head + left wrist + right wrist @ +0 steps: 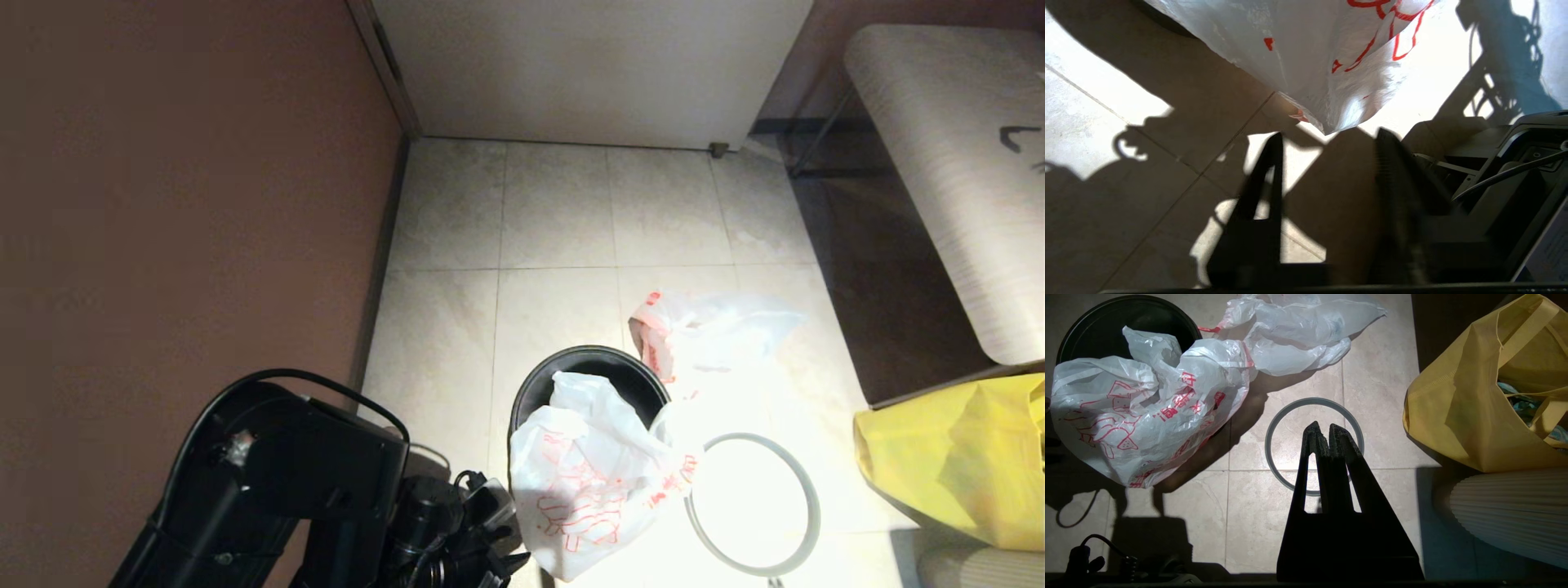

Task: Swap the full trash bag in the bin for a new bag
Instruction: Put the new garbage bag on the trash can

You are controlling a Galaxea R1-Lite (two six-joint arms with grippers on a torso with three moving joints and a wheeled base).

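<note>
Over the bin (608, 371), the new bag (584, 478) droops crumpled, red-printed.
My left gripper (1327, 163) gapes empty beneath its corner; my right gripper (1324, 435) is shut above the hoop (1274, 428).

yellow bag (963, 457), pale bench (955, 163), tiled floor (555, 212)

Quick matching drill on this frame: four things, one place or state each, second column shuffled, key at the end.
Things:
1. new bag
2. bin
3. grey hoop
4. yellow bag

Places or states:
A. lying flat on the floor tiles, off the bin
B. draped over the bin's near rim
C. at the robot's far right, beside the bench
D. black, standing on the floor, partly covered by a bag

Pairs: 1-B, 2-D, 3-A, 4-C
</note>
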